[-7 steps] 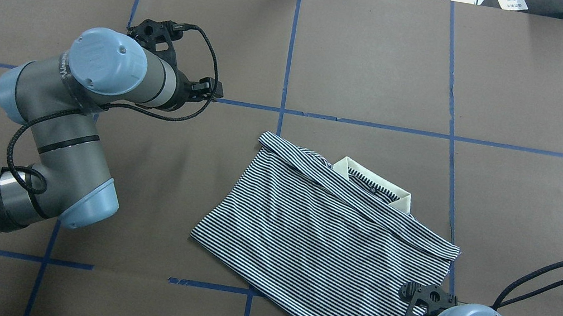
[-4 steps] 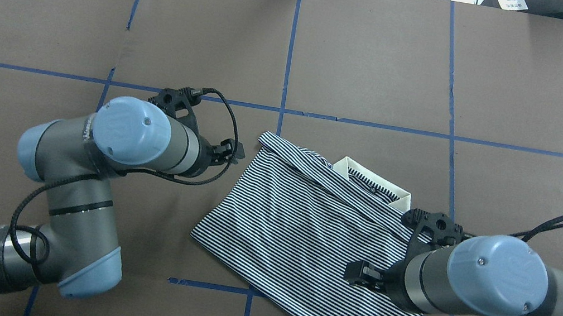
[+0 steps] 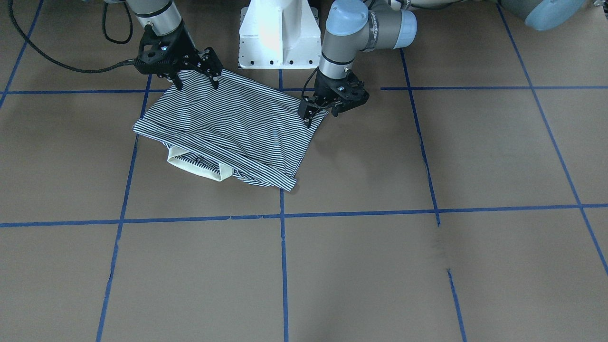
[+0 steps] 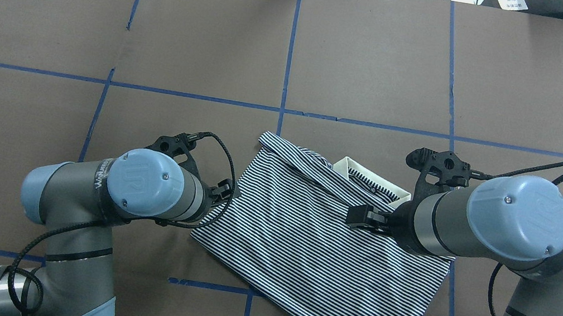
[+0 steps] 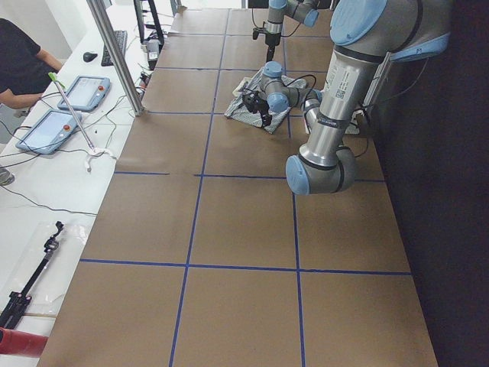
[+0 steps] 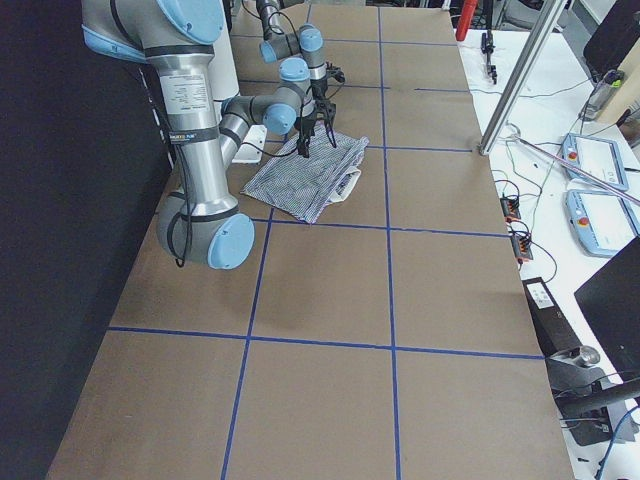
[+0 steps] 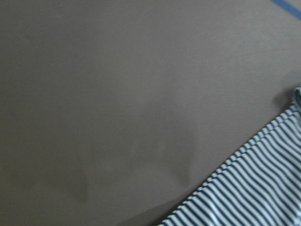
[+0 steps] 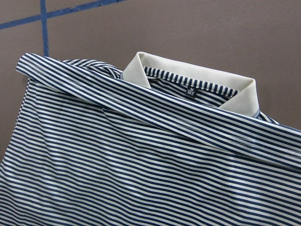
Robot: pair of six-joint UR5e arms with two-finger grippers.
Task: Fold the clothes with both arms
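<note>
The striped polo shirt [image 3: 228, 123] lies folded on the brown table, its cream collar [image 3: 194, 166] on the side away from the robot. It also shows in the overhead view [image 4: 311, 253] and the right wrist view [image 8: 141, 179]. My right gripper [image 3: 195, 83] is open and points down over the shirt near its collar, holding nothing. My left gripper [image 3: 320, 114] is open at the shirt's corner on my left, just above the table. The left wrist view shows bare table and a striped edge [image 7: 258, 188]. In the overhead view both sets of fingers are in sight.
The white pedestal base [image 3: 278, 38] stands just behind the shirt. Blue tape lines [image 3: 285, 216] divide the brown table. An operators' bench with tablets [image 5: 57, 126] and a metal post [image 5: 114, 53] runs along the far side.
Both arms have closed in on the shirt. The left arm swung from the open table to the shirt's left corner. The right arm moved from the near hem farther over the shirt.
</note>
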